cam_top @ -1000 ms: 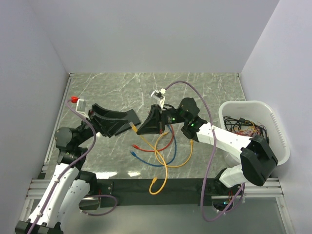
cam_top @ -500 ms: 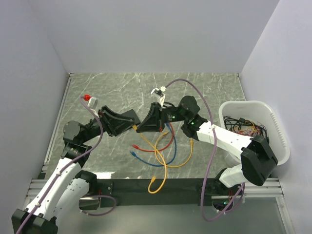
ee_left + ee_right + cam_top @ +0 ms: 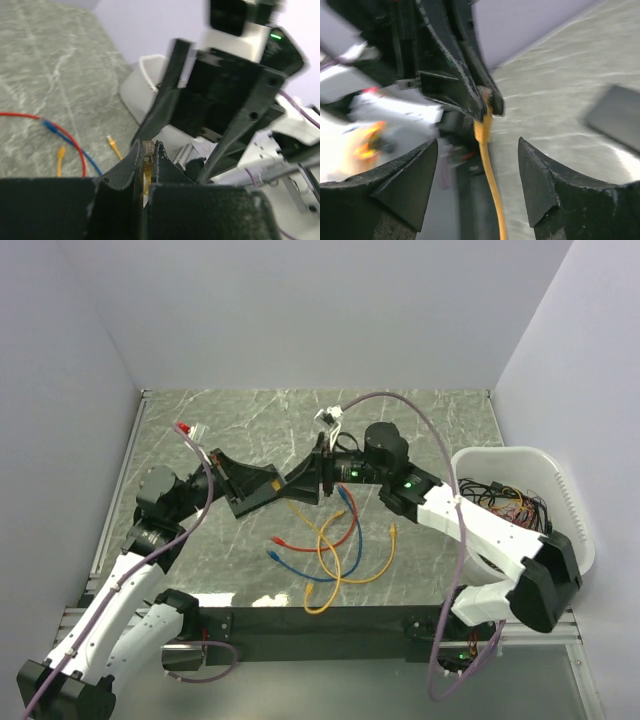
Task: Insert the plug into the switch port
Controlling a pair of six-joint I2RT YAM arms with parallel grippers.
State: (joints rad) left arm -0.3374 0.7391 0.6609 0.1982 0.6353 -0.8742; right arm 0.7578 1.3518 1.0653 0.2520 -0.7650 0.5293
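The yellow cable's plug (image 3: 147,150) is pinched between the fingertips of my left gripper (image 3: 146,147), which is shut on it. In the top view the left gripper (image 3: 277,487) meets my right gripper (image 3: 317,476) above the middle of the table. The right gripper (image 3: 477,145) is open, its fingers standing wide on either side of the yellow cable (image 3: 489,175) without touching it. The plug (image 3: 484,100) sits above, in the left gripper's black fingers (image 3: 450,75). A blurred flat dark rectangle (image 3: 615,120) on the table looks like the switch; I cannot make it out in the top view.
Red, blue and yellow cables (image 3: 320,545) lie looped on the marble table under and in front of the grippers. A white tub (image 3: 520,462) with more cables stands at the right edge. Walls close the table on the left, back and right.
The left gripper has moved right to the plug and shut on it. The right gripper, shut on the plug before, has opened and let it go.
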